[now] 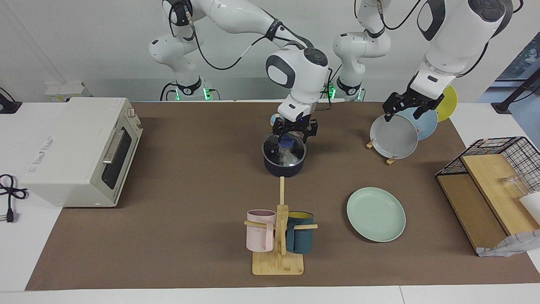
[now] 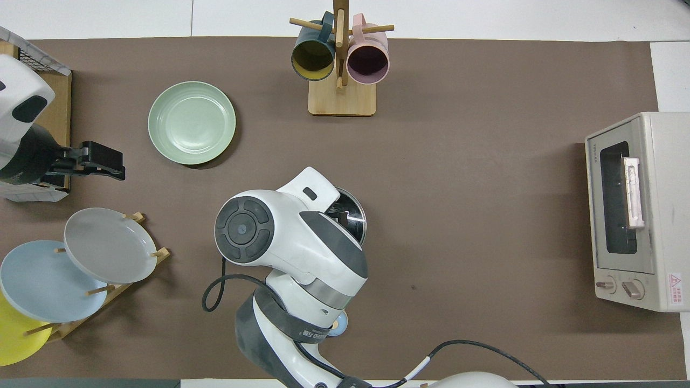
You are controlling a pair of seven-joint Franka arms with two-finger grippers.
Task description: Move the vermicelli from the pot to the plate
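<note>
The right gripper (image 1: 294, 131) hangs over the pot's (image 1: 284, 162) rim on the robots' side, its fingers spread apart with nothing between them. From overhead the right arm hides most of the pot, leaving only a crescent of its glass lid (image 2: 353, 214); the pot's handle cannot be made out. Under the lid, a pale clump that may be the vermicelli (image 1: 288, 157) is hard to read. The plate (image 1: 376, 214) lies bare, farther from the robots, toward the left arm's end. The left gripper (image 1: 407, 109) waits over the grey plate (image 1: 394, 137); its fingers appear open.
</note>
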